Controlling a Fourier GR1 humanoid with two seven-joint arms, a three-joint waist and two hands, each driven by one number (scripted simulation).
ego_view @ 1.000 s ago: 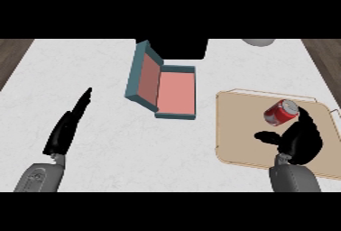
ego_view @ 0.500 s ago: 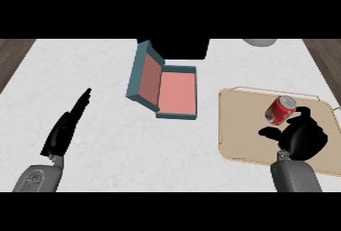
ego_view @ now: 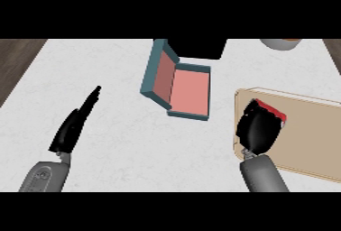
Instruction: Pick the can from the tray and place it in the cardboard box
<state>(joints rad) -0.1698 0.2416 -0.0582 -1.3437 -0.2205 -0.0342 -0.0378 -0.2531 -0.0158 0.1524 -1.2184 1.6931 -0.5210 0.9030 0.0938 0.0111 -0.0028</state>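
A red can (ego_view: 274, 112) shows only as a strip of red and a silver rim behind my right hand (ego_view: 258, 128), whose fingers are curled round it and hide most of it. Hand and can sit over the left edge of the beige tray (ego_view: 306, 135) at the right of the counter. The box (ego_view: 180, 85) is teal outside and pink inside, and it lies open at the counter's middle, up and to the left of the can. My left hand (ego_view: 75, 124) rests at the lower left with straight fingers pointing up, holding nothing.
A black object (ego_view: 196, 47) stands just behind the box at the counter's far edge. Part of a grey round vessel (ego_view: 283, 43) shows at the top right. Dark wooden floor borders the white counter (ego_view: 106, 72) on the left.
My right hand has closed round the can and carried it left, from the tray's middle to its left edge. The left hand has stayed still.
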